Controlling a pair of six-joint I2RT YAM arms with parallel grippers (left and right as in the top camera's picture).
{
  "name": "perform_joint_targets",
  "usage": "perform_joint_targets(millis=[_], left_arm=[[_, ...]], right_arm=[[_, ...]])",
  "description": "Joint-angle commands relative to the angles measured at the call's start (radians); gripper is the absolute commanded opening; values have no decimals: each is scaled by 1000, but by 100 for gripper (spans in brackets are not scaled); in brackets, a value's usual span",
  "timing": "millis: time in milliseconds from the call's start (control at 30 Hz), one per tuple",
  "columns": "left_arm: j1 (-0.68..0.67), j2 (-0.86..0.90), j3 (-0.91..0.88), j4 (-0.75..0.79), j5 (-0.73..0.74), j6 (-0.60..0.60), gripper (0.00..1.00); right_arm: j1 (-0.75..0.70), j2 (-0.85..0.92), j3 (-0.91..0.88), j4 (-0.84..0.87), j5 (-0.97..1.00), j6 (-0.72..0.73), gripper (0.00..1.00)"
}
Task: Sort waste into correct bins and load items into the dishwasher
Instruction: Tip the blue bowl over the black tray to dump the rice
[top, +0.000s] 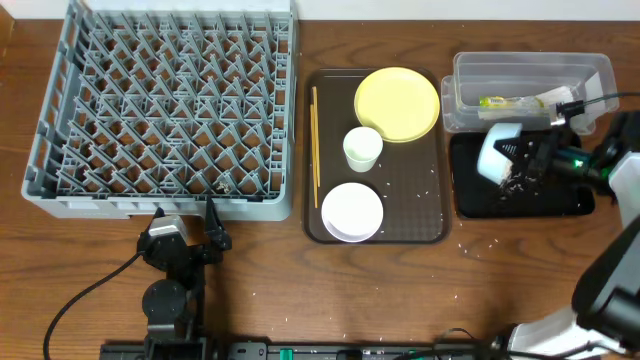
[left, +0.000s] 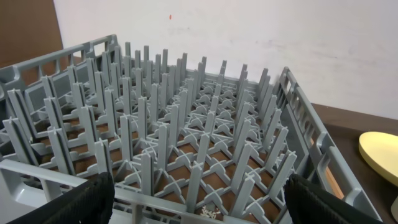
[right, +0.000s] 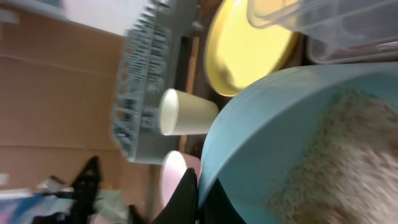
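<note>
- Overhead: L pincer (top: 185, 212), jaws apart, at front wall of large grey plastic pegged dish rack (top: 160, 100). R pincer (top: 530, 160) clamped on tilted pale blue bowl (top: 497, 150) over glossy black rectangular tray (top: 470, 203). Clear plastic tub (top: 520, 72) just behind holds yellow-green wrapper (top: 510, 101).
- L wrist: rack pegs fill view; finger pads (left: 81, 202) wide apart.
- R wrist: bowl rim pinched between jaws; whitish rice scraps (right: 336, 162) inside bowl.

Wooden table (top: 400, 290) bears grey rack (top: 165, 105); brown tray (top: 420, 190); clear tub (top: 530, 70); black tray (top: 470, 195) (rice grains (top: 463, 240) scattered).
</note>
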Motion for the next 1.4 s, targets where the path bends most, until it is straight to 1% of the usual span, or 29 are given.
perform_joint_targets(millis=[0, 200, 467, 767, 1000, 1133, 1200, 1233, 1267, 1367], left_arm=[[-2, -7, -19, -38, -19, 13, 89], [-2, -7, -19, -38, -19, 13, 89], [-2, -7, -19, -38, -19, 13, 89], [-2, -7, -19, -38, -19, 14, 89], [-2, -7, -19, -38, -19, 13, 89], [-2, -7, -19, -38, -19, 13, 89], [-2, -7, -19, -38, -19, 13, 89], [-2, -7, -19, -38, -19, 13, 89], [-2, -7, -19, -38, -19, 14, 89], [-2, -7, -19, -38, -19, 13, 89]], right_arm=[[-28, 77, -6, 0, -230, -98, 1], [-72, 145, -6, -1, -373, -93, 1], [-154, 146, -6, -37, -376, 78, 1], [-214, 145, -6, -71, -376, 204, 1], [-219, 143, -4, -72, -376, 211, 1], [-218, 134, -2, -47, -376, 174, 1], [-217, 129, -2, -103, -376, 165, 1], [-217, 122, -2, -134, -376, 129, 1], [-217, 113, -2, -142, -376, 97, 1], [-217, 94, -2, -157, -376, 91, 1]])
